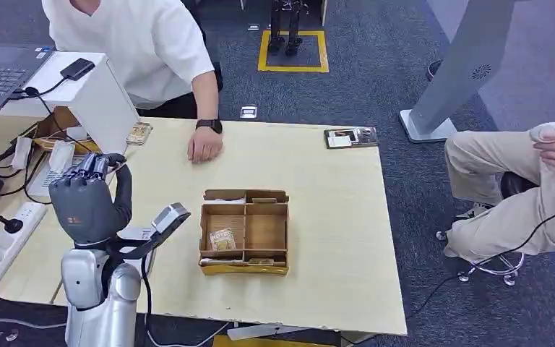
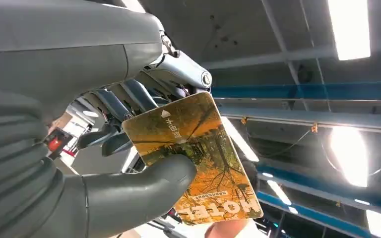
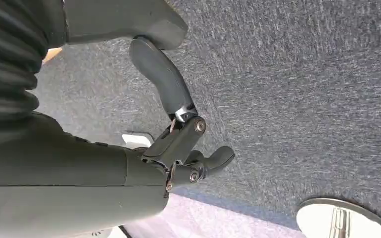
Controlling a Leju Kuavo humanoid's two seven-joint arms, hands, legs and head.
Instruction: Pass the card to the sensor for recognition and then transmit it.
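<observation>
The card point(image 2: 198, 158) is in the left hand point(image 1: 87, 199), pinched between the thick grey thumb point(image 2: 144, 183) on its printed face and the darker fingers point(image 2: 124, 99) behind it. Its face shows orange autumn trees, a small white arrow near one short edge and the word HOTEL along the opposite short edge. In the left wrist view its long axis runs away from the hand, the arrow end nearest the fingers and the HOTEL end sticking out free, with ceiling lights behind it.

In the head view the left hand is raised above the left part of the counter point(image 1: 332, 275), back of the hand toward the camera, fingers pointing up.

Near the middle of the counter sits an open cardboard box point(image 1: 246, 231) split into compartments; one small card point(image 1: 222, 239) lies in its lower left compartment. I cannot tell what the narrow edge compartments hold.

A person's hand point(image 1: 204, 147) rests on the far edge of the counter.

The right hand point(image 3: 178, 134) hangs over grey carpet point(image 3: 302, 74), fingers apart and loosely bent, holding nothing.
</observation>
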